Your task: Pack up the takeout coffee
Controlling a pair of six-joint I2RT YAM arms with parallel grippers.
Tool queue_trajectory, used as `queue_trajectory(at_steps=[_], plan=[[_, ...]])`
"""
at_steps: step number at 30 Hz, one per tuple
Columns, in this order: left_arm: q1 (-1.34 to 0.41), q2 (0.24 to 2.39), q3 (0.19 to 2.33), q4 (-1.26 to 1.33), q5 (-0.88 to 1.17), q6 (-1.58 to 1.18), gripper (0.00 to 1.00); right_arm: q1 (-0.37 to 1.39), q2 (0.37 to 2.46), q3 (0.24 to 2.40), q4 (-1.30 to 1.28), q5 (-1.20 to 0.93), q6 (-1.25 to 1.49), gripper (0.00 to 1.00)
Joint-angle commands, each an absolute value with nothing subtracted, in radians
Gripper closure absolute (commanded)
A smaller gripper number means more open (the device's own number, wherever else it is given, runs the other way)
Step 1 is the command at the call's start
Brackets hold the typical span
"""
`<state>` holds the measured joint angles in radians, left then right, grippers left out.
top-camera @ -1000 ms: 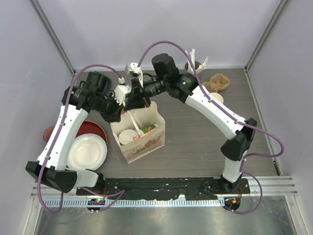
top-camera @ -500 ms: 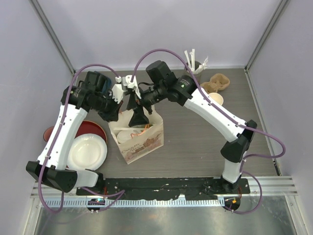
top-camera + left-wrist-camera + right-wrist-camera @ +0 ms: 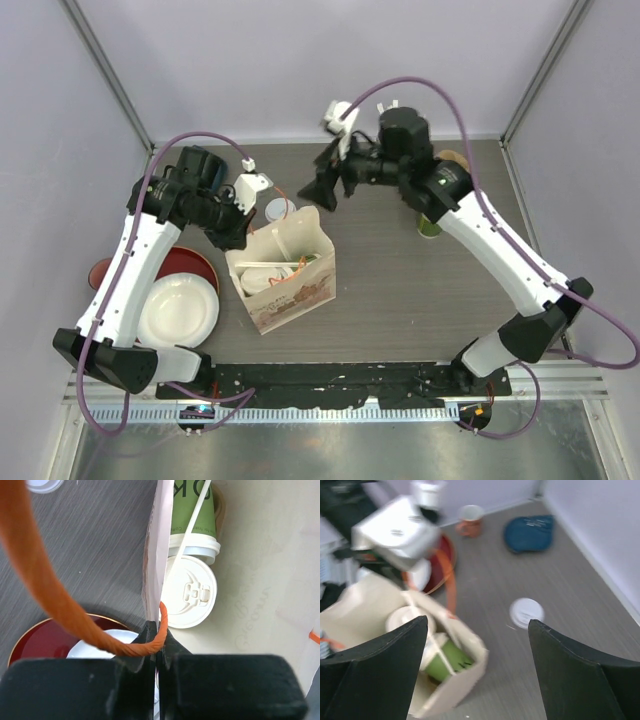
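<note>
**Top view.** The right gripper was pressed together inside the mouth of the paper bag a second ago. It has since withdrawn up and back, and now hangs behind the bag with its jaws spread wide and nothing between them. The left gripper has not shifted and holds the bag's rear-left rim. A loose lid lies on the table just behind the bag. A second cup stands well apart at the right, partly under the right arm.

**Left wrist view.** The jaws are pressed together, pinching the bag wall and the orange handle. Inside the bag, a lidded coffee cup lies on its side with a straw across it.

**Right wrist view.** The frame is blurred. The fingers stand wide apart, with the bag and its green cup below left.

**Meaning for the task.** One deposit is complete. The released item was probably the straw, but the views do not confirm this. The second cup is not yet packed.
</note>
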<state>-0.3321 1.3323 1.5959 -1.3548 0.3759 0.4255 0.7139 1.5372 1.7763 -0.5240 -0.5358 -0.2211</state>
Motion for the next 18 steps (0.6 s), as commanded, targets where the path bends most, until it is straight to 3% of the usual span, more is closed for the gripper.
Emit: queue_trajectory(at_steps=[1, 9, 16, 18], plan=[[-0.333, 1.33, 1.621, -1.453, 0.402, 0.428, 0.91, 0.554, 1.427, 1.643, -0.237, -0.368, 0.03, 0.13], [-0.334, 1.319, 1.646, -1.44, 0.351, 0.407, 0.57, 0.359, 1.373, 1.468, -0.19, -0.036, 0.135, 0.13], [-0.334, 1.296, 1.712, -1.445, 0.302, 0.388, 0.41, 0.287, 1.411, 1.407, -0.192, -0.043, 0.169, 0.12], [-0.334, 1.284, 1.739, -1.443, 0.29, 0.379, 0.32, 0.287, 1.428, 1.399, -0.192, -0.046, 0.173, 0.12]])
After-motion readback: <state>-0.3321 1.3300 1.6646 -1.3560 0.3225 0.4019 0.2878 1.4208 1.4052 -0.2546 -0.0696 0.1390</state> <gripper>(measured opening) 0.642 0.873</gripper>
